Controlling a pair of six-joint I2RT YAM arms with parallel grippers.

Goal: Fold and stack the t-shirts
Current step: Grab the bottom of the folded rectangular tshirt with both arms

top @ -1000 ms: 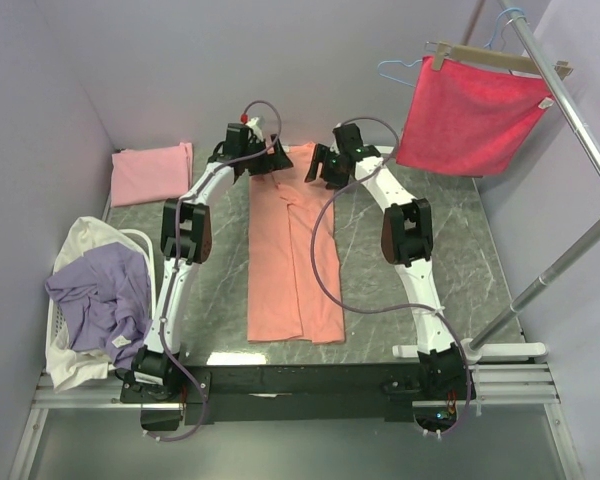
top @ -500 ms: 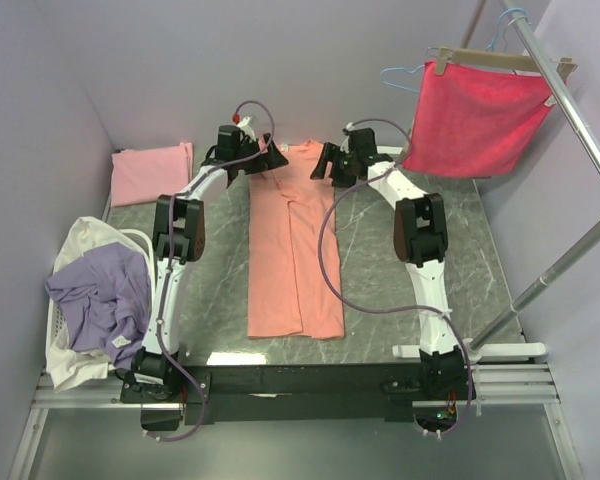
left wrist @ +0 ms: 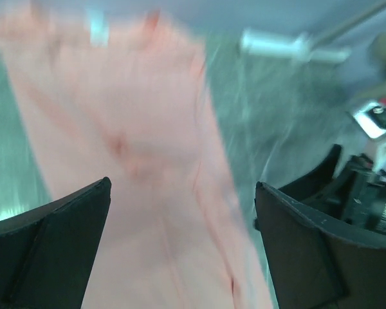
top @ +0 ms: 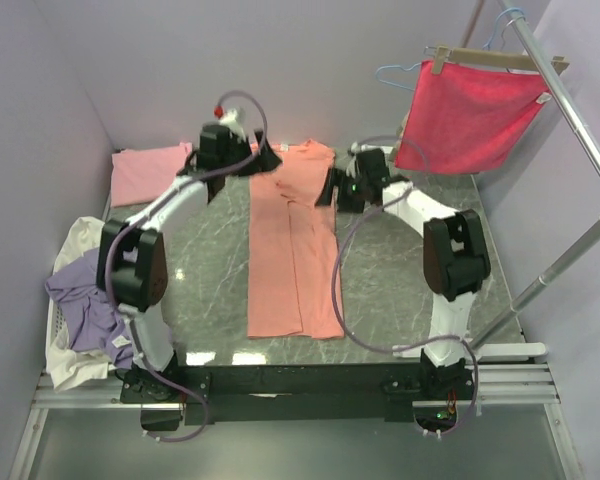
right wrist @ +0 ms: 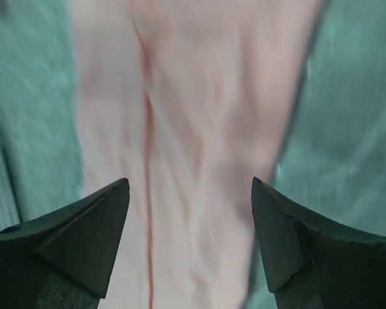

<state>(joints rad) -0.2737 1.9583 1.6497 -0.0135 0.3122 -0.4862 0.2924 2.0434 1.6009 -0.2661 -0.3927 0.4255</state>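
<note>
Shirt under work is the salmon-orange t-shirt [top: 293, 250], lying flat on the bench [top: 380, 290] as a long strip with its sides turned in and a seam line down its length. Its collar end lies between the two sets of fingers and its hem end runs well away from them toward the arm bases. The left fingers [left wrist: 51, 238] stand wide apart with nothing gripped, at one far corner of the strip. The right fingers [right wrist: 77, 244] are likewise spread and empty, just beside the opposite edge. Both wrist views are blurred, so contact with the fabric cannot be confirmed. Judgement: the fingers flank the collar end so that both corners can be taken together and carried over evenly for the crosswise fold, which is not yet made. Outboard of the left fingers lies a light pink t-shirt [top: 150, 172], already folded and the likely base of the stack. Lavender [top: 100, 295] and cream [top: 80, 240] shirts wait crumpled in a basket [top: 55, 330] far behind the left fingers. A crimson cloth [top: 475, 115] hangs beyond the right fingers.
</note>
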